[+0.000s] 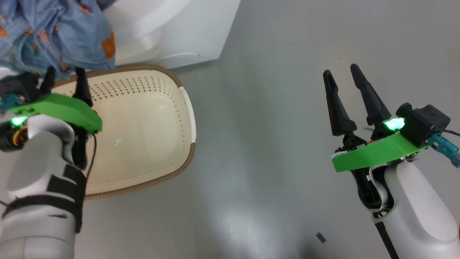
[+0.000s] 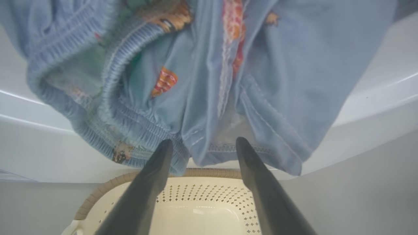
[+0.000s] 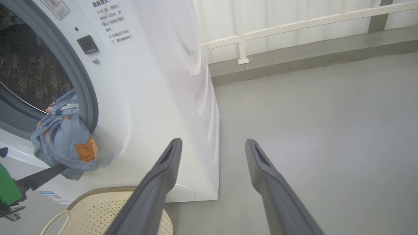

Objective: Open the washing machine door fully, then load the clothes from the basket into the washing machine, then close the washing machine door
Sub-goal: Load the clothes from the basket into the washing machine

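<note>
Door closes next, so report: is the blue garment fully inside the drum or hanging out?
Hanging out: the blue garment drapes over the grey rubber ring and down the washing machine front.

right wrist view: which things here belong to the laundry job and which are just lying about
Belong to the job:
washing machine, mouth open
clothes, blue, hanging out of the mouth
basket, on the floor in front

Just there:
white railing
grey kerb below it

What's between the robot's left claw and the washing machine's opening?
Light blue clothes hang from the mouth of the washing machine, just beyond the open left gripper; the left wrist and right wrist views both show this.
</note>
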Controlling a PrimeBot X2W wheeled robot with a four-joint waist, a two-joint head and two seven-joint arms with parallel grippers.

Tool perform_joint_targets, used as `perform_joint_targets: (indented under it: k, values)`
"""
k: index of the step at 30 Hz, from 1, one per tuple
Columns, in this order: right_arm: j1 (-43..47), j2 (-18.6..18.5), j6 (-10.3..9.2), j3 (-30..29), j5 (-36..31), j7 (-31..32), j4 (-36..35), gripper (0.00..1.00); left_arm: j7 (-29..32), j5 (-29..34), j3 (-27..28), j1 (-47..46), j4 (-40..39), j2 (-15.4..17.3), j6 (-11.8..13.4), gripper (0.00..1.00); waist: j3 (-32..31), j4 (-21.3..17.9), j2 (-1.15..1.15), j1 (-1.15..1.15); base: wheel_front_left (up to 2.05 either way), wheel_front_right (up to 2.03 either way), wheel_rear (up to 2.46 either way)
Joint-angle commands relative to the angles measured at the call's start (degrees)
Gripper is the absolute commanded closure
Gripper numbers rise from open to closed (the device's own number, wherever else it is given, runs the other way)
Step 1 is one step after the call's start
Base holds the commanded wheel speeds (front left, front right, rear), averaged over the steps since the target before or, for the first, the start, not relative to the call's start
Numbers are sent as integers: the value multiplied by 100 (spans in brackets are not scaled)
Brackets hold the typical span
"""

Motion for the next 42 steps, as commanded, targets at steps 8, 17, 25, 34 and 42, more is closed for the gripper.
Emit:
perform_joint_targets:
  k: [8, 17, 25, 34, 42]
  values:
    - [-63, 47, 25, 37, -119, -46, -202, 0, -76, -445, 517, -451, 323, 455, 131, 0, 342, -211, 0, 0, 0, 0, 0]
    - [-101, 53, 25, 25, -148, -46, -194, 0, -90, -517, 736, -494, -4, 567, 218, 0, 382, -148, 0, 0, 0, 0, 0]
    - [-125, 12, 25, 62, -149, -46, -145, 0, -91, -267, 609, -418, -343, 503, 13, 0, 327, -69, 0, 0, 0, 0, 0]
    - [-123, 15, 25, 108, -133, -46, -81, 0, -91, -116, 598, -309, -571, 442, -98, 100, 188, -54, 0, 0, 0, 0, 0]
    - [-52, 17, 25, 100, -115, -46, -64, 0, -92, 90, 496, -164, -1263, 244, -194, 100, 60, 56, 0, 0, 0, 0, 0]
